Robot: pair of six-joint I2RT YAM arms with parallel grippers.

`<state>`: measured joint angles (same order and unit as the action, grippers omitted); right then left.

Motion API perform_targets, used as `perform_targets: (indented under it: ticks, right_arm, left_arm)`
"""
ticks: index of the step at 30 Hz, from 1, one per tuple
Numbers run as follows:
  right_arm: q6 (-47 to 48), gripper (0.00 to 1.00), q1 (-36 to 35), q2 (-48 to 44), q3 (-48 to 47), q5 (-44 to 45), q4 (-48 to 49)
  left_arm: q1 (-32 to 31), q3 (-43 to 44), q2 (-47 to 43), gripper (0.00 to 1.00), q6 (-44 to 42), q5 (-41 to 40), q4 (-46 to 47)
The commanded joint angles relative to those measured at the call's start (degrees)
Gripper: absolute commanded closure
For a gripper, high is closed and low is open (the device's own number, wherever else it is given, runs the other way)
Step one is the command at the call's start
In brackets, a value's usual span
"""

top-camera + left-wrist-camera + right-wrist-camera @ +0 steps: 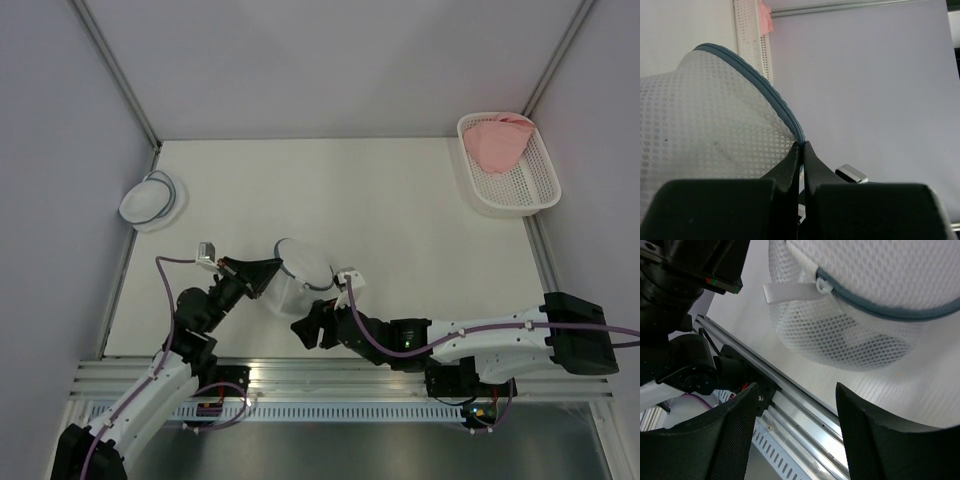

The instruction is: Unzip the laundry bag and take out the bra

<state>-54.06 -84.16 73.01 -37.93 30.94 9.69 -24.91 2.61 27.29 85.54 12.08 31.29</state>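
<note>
The white mesh laundry bag (298, 275) with its grey-blue zipper rim (880, 310) sits tilted near the table's front edge. My left gripper (268, 275) is shut on the bag's zipper rim (785, 112) at its left side; in the left wrist view the jaws (802, 147) are pinched on the rim. My right gripper (308, 330) is open and empty just in front of the bag, at the table's edge (795, 410). The white zipper pull tab (789, 291) hangs free above it. The bra cannot be made out; only a dark shade shows through the mesh (865, 345).
A similar white mesh bag with a grey-blue rim lies at the far left. A white basket (520, 190) holding a pink cloth (497, 143) stands at the back right. The aluminium rail (805, 410) runs along the table's front edge.
</note>
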Motion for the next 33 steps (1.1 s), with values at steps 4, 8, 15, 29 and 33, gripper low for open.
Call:
perform_targets:
  ticks: [4, 8, 15, 29, 33]
  right_arm:
    - [-0.17, 0.3, 1.8, -3.58, 1.37, 3.61, 2.61]
    - [-0.6, 0.3, 4.53, -2.44, 3.56, 0.44, 5.42]
    - [-1.39, 0.3, 6.64, 0.11, 5.59, -2.89, 11.3]
    - [2.38, 0.49, 11.47, 4.68, 1.03, -10.19, 17.29]
    - [3.52, 0.57, 11.48, 4.25, 0.14, -9.33, 15.89]
  left_arm:
    - [-0.41, -7.63, 3.55, 0.98, -4.32, 1.98, -2.8]
    - [-0.76, -8.15, 7.16, 0.98, -4.59, 3.74, -5.27]
    - [-0.93, -9.91, 2.44, 0.98, -4.33, 3.4, -9.57]
    - [-1.11, -9.73, 2.07, 0.98, -5.29, 5.06, -12.39]
    - [-1.02, -9.82, 1.63, 0.98, -5.56, 5.24, -13.0]
